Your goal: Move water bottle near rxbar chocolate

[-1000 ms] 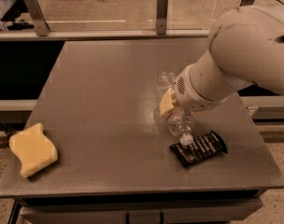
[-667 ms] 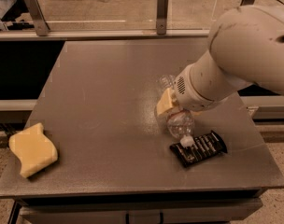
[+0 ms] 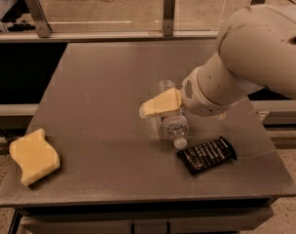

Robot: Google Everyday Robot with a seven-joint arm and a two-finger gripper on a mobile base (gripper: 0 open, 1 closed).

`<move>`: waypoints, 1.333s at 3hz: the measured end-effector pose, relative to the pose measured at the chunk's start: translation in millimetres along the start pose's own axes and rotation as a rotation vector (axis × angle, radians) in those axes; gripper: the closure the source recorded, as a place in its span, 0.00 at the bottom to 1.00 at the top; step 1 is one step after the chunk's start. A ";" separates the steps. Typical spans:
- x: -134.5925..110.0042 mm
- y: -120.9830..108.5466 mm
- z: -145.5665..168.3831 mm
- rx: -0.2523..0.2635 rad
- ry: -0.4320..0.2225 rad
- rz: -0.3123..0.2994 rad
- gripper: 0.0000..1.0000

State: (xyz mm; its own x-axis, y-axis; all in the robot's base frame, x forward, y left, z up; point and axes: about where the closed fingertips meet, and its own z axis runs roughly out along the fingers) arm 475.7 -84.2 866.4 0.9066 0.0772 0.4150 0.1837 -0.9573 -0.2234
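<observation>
The water bottle is clear with a white cap that points towards the table's front edge. It lies on the middle of the grey table. My gripper reaches in from the right on the big white arm. It is open over the bottle's middle, with one tan finger showing across it and the other hidden. The rxbar chocolate is a flat black bar with white lettering. It lies just right of the cap and in front of it, a short gap away.
A wavy yellow sponge lies at the table's front left corner. A rail with metal posts runs along the far edge. The table's front edge is close in front of the bar.
My gripper and the bottle have shifted a little to the left, away from the bar. More of the tan finger shows now. The bar and the sponge have not moved.
</observation>
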 end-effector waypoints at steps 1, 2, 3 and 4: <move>8.7 4.4 -21.4 0.066 0.044 0.055 0.00; 28.9 20.1 -77.1 0.165 0.165 0.197 0.00; 44.3 41.5 -108.0 0.175 0.214 0.325 0.00; 44.5 42.7 -110.2 0.178 0.214 0.396 0.00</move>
State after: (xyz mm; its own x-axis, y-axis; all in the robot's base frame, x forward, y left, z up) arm 482.1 -152.4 972.5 0.8250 -0.3601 0.4355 -0.0804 -0.8376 -0.5403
